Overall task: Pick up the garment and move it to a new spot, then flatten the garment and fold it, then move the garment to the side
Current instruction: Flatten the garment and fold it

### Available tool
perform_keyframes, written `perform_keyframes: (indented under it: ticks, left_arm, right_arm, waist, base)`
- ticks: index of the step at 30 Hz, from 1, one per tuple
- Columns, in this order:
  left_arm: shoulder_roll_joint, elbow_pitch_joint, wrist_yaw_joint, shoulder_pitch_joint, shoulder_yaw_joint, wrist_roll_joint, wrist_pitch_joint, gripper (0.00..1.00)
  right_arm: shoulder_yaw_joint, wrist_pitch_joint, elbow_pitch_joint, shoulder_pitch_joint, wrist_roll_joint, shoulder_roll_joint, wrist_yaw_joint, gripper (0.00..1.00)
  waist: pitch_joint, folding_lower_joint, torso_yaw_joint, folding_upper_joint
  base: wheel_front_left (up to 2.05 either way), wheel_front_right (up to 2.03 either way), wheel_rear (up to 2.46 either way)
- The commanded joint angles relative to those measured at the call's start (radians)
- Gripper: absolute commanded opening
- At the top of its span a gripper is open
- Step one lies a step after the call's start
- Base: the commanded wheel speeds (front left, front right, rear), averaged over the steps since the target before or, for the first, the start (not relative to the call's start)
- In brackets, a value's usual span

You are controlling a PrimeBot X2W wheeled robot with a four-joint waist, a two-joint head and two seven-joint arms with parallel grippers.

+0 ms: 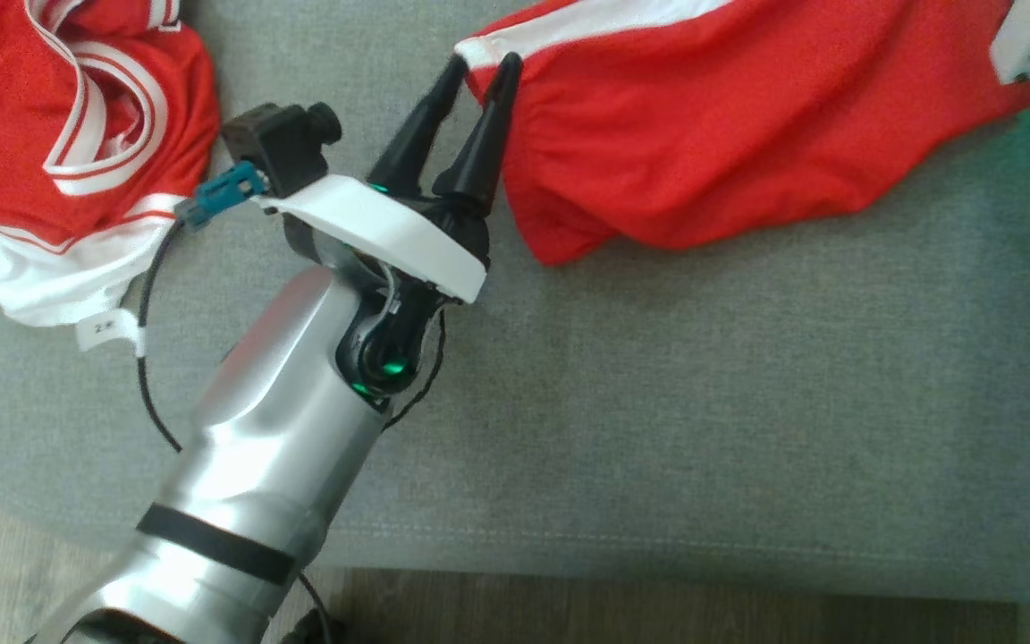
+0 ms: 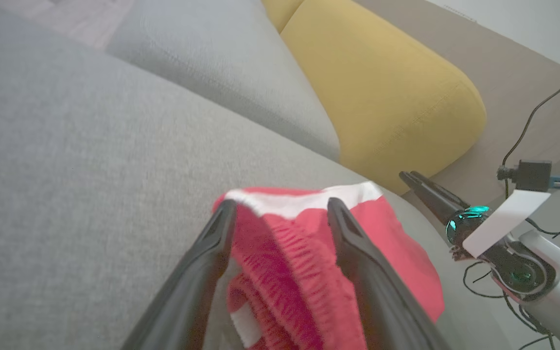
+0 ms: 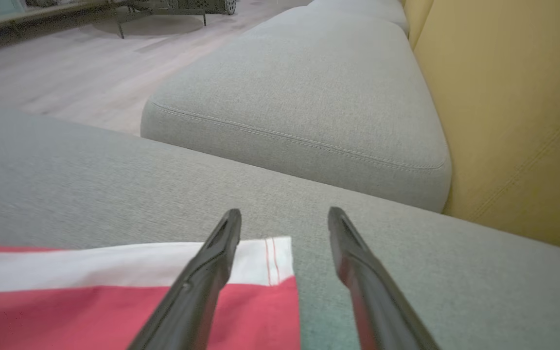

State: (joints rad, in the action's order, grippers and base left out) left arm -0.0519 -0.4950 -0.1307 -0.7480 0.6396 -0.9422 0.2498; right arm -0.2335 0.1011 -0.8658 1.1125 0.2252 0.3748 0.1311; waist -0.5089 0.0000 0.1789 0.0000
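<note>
The grey sofa seat carries everything. The red garment lies long across the back part of the seat. I think it was put there so it can be smoothed flat next. A second red cloth sits bunched at the seat's left end, out of the way. The left tool is near the seat's middle, fingers spread, with the garment's corner loose between them. The right tool, toward the seat's right end, is spread too. One finger sits over the white band, and it pinches nothing.
</note>
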Motion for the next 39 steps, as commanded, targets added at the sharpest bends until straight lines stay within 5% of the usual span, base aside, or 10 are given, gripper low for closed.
perform_keyframes:
  ticks: [1,7,11,16,23,24,27,39]
  left_arm:
    - [-0.019,0.041,0.000,0.002,-0.059,0.049,0.012,1.00]
    - [-0.018,0.166,0.046,0.111,-0.193,0.310,0.012,1.00]
    - [-0.008,0.309,0.115,0.239,-0.257,0.516,0.012,1.00]
    - [0.000,0.420,0.182,0.384,-0.289,0.624,0.012,1.00]
    - [0.001,0.482,0.222,0.499,-0.243,0.659,0.012,1.00]
    - [0.001,0.483,0.224,0.507,-0.236,0.664,0.012,1.00]
    - [0.001,0.487,0.226,0.526,-0.220,0.668,0.012,1.00]
    - [0.002,0.484,0.216,0.592,-0.273,0.708,0.012,1.00]
  right_arm:
    - [-0.021,-0.010,0.015,-0.018,0.061,-0.023,0.000,1.00]
    - [-0.097,-0.099,0.002,-0.086,0.213,0.011,0.000,1.00]
    - [-0.121,-0.122,-0.021,-0.115,0.270,0.051,0.000,1.00]
    - [-0.123,-0.135,-0.096,-0.125,0.296,0.082,0.000,1.00]
    - [-0.140,-0.215,-0.219,-0.136,0.320,0.086,0.000,1.00]
    - [-0.143,-0.228,-0.234,-0.137,0.323,0.079,0.000,0.90]
    - [-0.161,-0.272,-0.251,-0.147,0.345,0.052,0.000,0.00]
    - [-0.194,-0.177,-0.224,-0.184,0.397,0.065,0.000,0.00]
  waist:
    - [0.024,0.0000,-0.007,0.0000]
    - [0.060,0.0000,-0.013,0.0000]
    - [0.076,0.0000,0.009,0.0000]
    - [0.091,0.0000,0.061,0.0000]
    - [0.111,0.0000,0.115,0.0000]
    - [0.113,0.0000,0.118,0.0000]
    - [0.119,0.0000,0.118,0.0000]
    - [0.182,0.0000,-0.004,0.0000]
  base:
    - [0.00,0.00,0.00]
    - [0.00,0.00,0.00]
    - [0.00,0.00,0.00]
    - [0.00,0.00,0.00]
    - [0.00,0.00,0.00]
    - [0.00,0.00,0.00]
    - [0.00,0.00,0.00]
    - [0.00,0.00,0.00]
